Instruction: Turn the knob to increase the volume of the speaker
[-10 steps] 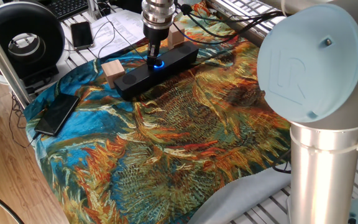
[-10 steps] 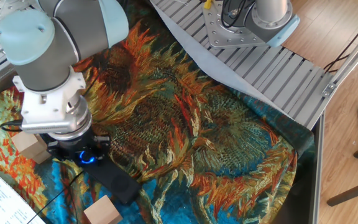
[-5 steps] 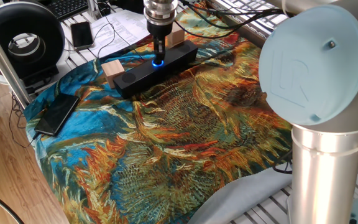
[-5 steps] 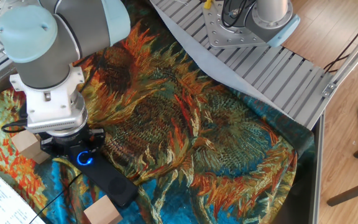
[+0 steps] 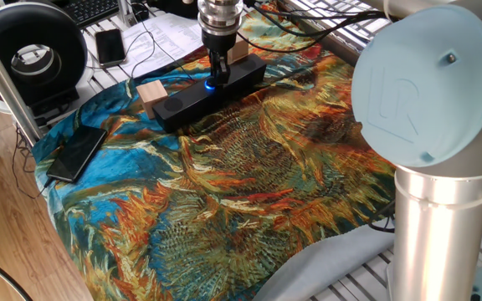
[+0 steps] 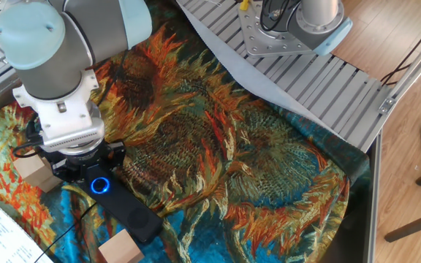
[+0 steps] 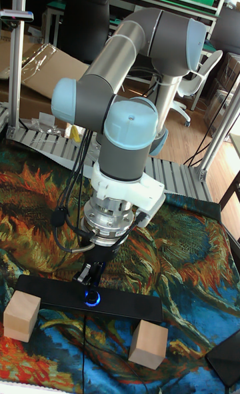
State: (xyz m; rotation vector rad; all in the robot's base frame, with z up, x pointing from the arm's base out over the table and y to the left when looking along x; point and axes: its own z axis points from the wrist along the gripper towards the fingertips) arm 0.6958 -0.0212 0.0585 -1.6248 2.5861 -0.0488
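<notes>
The speaker (image 5: pixel 187 102) is a long black bar lying on the sunflower-print cloth, and it shows as well in the other fixed view (image 6: pixel 134 215) and the tall view (image 7: pixel 127 306). Its knob (image 5: pixel 211 83) glows blue on the top face, and the lit ring of the knob (image 6: pixel 99 185) is partly covered. My gripper (image 5: pixel 217 68) hangs just above the knob (image 7: pixel 91 297) without touching it. Its dark fingers (image 7: pixel 87 275) point down with a clear gap between them, and they hold nothing.
Small wooden blocks (image 5: pixel 151 90) (image 5: pixel 238 48) sit against the speaker's sides, one near each end. A flat black phone (image 5: pixel 77 153) lies at the cloth's left edge. Cables, papers and a second phone (image 5: pixel 110 46) lie beyond the cloth. The arm's base column (image 5: pixel 438 234) stands at right.
My gripper has risen off the knob and shifted slightly toward the back. The blue ring is still partly covered, much as a second ago. The speaker has not moved.
</notes>
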